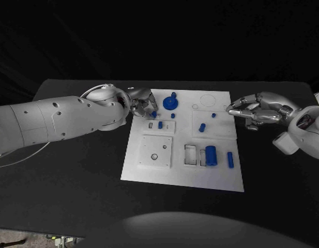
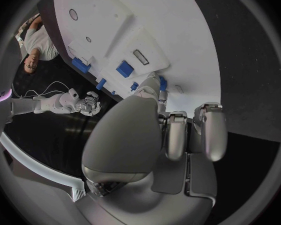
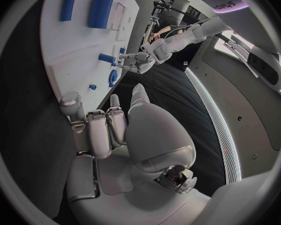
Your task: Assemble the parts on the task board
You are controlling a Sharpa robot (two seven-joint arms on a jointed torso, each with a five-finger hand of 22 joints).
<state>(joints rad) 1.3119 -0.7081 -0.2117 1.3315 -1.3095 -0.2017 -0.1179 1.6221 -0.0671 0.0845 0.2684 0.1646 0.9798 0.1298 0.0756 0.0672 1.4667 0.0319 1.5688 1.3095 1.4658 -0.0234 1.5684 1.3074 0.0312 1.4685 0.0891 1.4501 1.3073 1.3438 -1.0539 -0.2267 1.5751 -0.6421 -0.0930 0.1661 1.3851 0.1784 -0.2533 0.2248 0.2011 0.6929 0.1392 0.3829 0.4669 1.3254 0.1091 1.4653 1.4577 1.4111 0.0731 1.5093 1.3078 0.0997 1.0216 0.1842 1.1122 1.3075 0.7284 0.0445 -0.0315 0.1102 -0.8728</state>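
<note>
Left hand [image 1: 139, 105] fingers pinch a small blue part [image 1: 154, 114] at the task board [image 1: 181, 175]; lower it squarely, while right hand [image 1: 258, 111] waits curled, holding nothing.

The task board [image 1: 152, 173] lies at the middle of the table [image 1: 70, 201]. A round part [image 1: 170, 104] sits near its far edge; a thick cylinder [image 1: 211, 155] and thin rod [image 1: 230, 159] lie side by side toward its right edge.
</note>
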